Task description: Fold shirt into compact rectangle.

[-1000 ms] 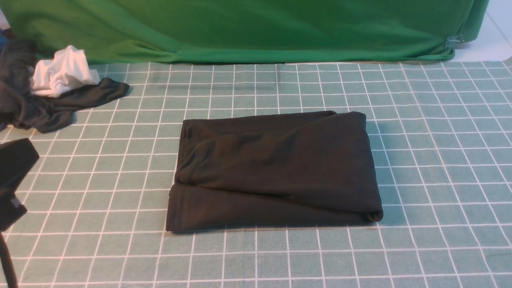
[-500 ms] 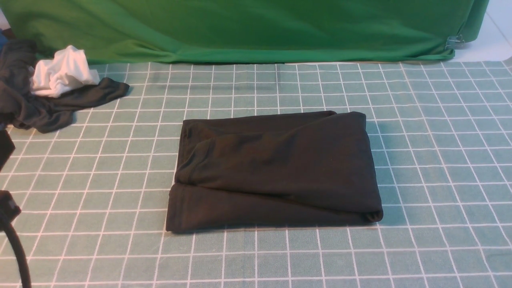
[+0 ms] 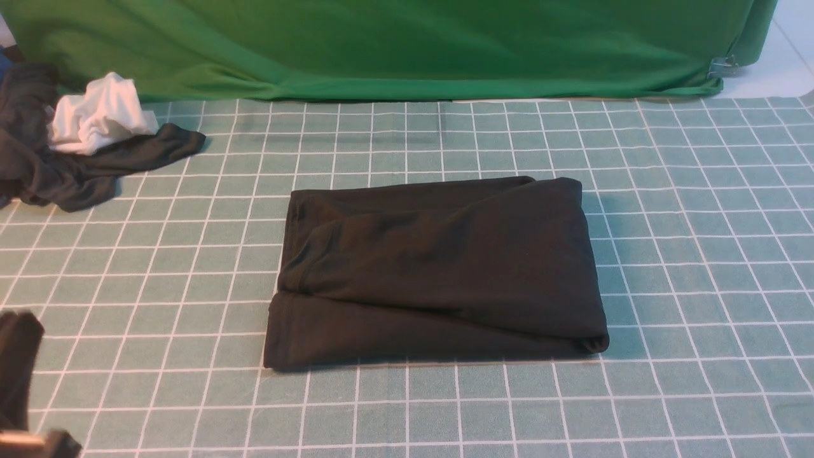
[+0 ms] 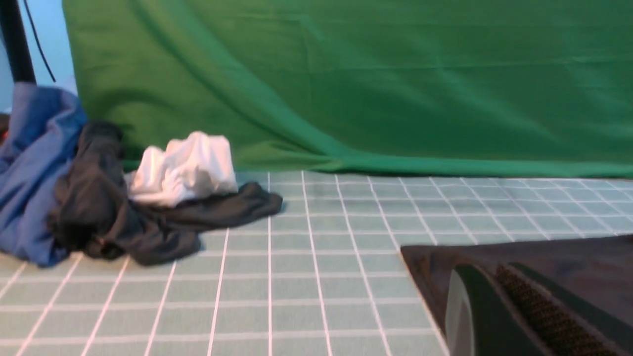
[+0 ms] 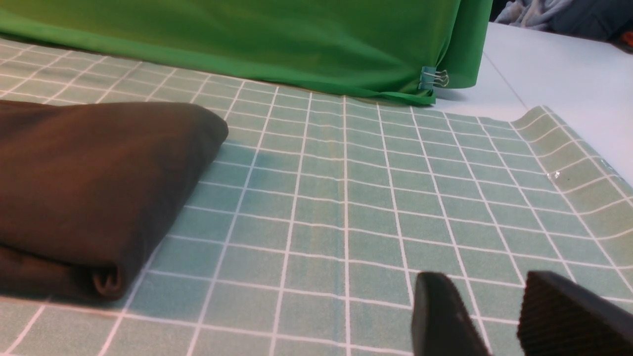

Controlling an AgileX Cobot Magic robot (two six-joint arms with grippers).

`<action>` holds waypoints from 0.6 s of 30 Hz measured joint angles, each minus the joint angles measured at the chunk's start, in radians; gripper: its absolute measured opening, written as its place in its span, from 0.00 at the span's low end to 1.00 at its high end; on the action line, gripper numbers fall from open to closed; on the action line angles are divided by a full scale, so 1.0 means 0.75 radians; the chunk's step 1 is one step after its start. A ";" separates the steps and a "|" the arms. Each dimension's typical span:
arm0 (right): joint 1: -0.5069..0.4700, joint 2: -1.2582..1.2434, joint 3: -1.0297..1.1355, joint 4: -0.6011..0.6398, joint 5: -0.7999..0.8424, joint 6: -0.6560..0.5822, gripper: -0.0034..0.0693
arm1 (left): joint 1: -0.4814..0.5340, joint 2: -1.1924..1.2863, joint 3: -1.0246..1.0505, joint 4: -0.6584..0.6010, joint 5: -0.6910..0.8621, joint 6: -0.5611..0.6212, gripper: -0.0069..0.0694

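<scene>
The shirt [image 3: 435,270] lies in the middle of the front view, folded into a black block with four sides. Its far edge and its near edge run almost straight across. Its right edge is a soft rolled fold, and in the right wrist view that fold [image 5: 106,277] looks thick and round, like a rolled towel. The left edge shows layers, one on top of the other. The cloth looks soft and dull, with a few low wrinkles.

All around the shirt there is open room on the desk [image 3: 699,254]. The desk wears a pale green cover with white lines that make little squares (the cover curls up a bit at its far right corner in the right wrist view). The right side of the front view is all bare squares.

At the upper left of the front view sits a bunched dark grey cloth [image 3: 76,172] with a crumpled white cloth [image 3: 98,117] on it, well apart from the shirt. The left wrist view shows a blue cloth [image 4: 34,168] beside them. A smooth green curtain [image 3: 394,44] hangs along the back.

The left hand [image 3: 22,381] peeks in at the lower left corner of the front view, away from the shirt; I cannot tell if it is spread or closed. The right hand [image 5: 499,316] is spread apart, with a gap between its two dark fingers, holding nothing.
</scene>
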 joint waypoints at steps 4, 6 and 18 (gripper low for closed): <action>0.000 0.000 0.000 0.000 -0.001 0.004 0.37 | 0.001 -0.123 0.077 0.017 0.004 -0.020 0.11; 0.000 0.000 0.000 0.000 0.000 0.005 0.38 | 0.015 -0.139 0.077 0.027 0.016 -0.045 0.11; 0.000 0.000 0.000 0.001 -0.002 0.010 0.38 | 0.078 -0.146 0.077 0.047 0.204 -0.115 0.11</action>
